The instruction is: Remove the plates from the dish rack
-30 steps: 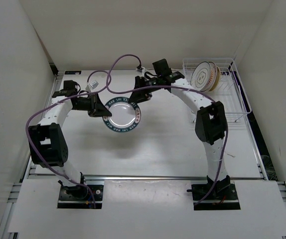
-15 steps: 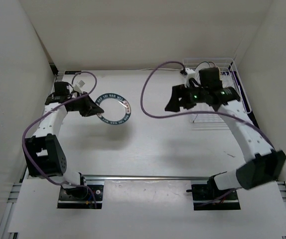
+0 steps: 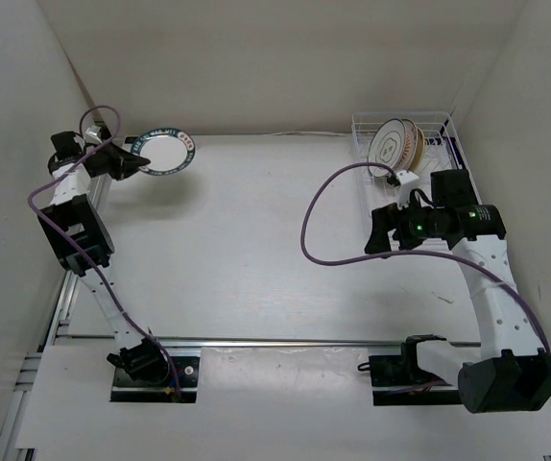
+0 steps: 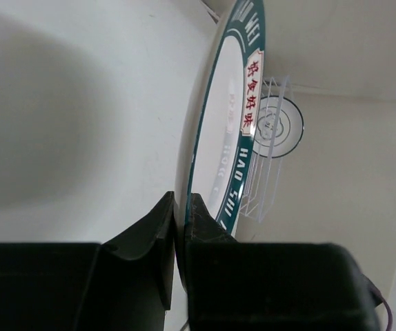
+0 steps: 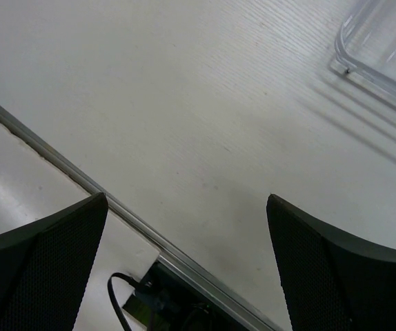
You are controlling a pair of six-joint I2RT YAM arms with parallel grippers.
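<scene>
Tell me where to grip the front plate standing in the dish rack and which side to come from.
Take the front plate by its top rim, coming down from above. It stands on edge in the dish rack, backed closely by other plates, and its upper edge looks clear of the wires. The open right gripper is nearer; the gap behind the rim looks tight.

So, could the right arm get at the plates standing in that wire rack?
Probably yes. Its pincer is open and empty, just left of the dish rack, and nothing lies between it and the plates at the far end.
</scene>
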